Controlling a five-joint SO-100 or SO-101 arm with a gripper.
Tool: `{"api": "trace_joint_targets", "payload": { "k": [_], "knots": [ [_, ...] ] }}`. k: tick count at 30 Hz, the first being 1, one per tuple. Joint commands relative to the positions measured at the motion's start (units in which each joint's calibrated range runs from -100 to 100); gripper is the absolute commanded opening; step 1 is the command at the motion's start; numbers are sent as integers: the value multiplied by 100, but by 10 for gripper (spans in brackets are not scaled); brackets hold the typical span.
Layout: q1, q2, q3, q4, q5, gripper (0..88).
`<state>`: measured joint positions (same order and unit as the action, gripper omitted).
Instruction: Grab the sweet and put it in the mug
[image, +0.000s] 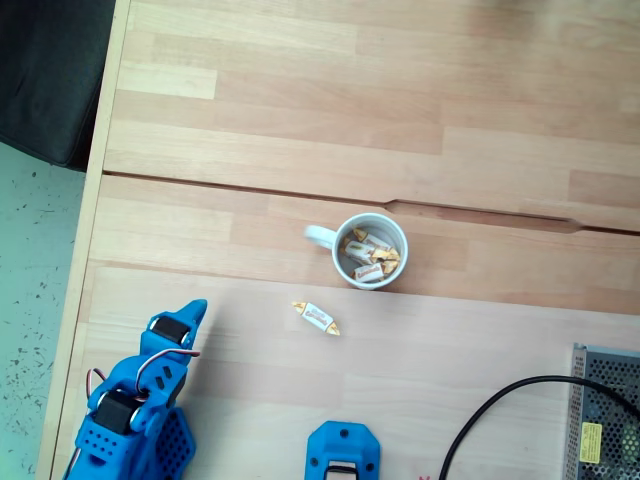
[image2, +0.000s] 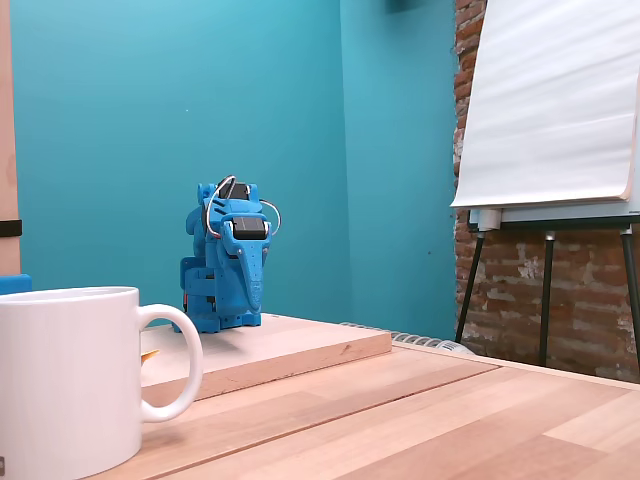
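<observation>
No text can be read anywhere; the yellow label (image: 592, 441) on the metal mesh box (image: 608, 400) at the counter's (image: 300, 120) edge carries print too small to make out; the sweet's (image: 317, 317) wrapper mark is illegible.

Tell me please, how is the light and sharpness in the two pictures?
In a fixed view from above, light is even and soft, shadows faint; the sweet and the mug look slightly soft. In a fixed view from table height, the near mug is a little blurred, and the whiteboard looks washed out.
</observation>
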<state>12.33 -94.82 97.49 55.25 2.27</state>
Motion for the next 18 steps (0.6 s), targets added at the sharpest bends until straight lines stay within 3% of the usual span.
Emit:
{"api": "trace_joint_targets", "payload": {
  "k": [1,12,18],
  "knots": [
    [5128,-432,251,-2702,2466,0],
    [4998,-389,251,-2654,2462,0],
    [3625,-440,251,-2573,2022,0]
  ]
}}
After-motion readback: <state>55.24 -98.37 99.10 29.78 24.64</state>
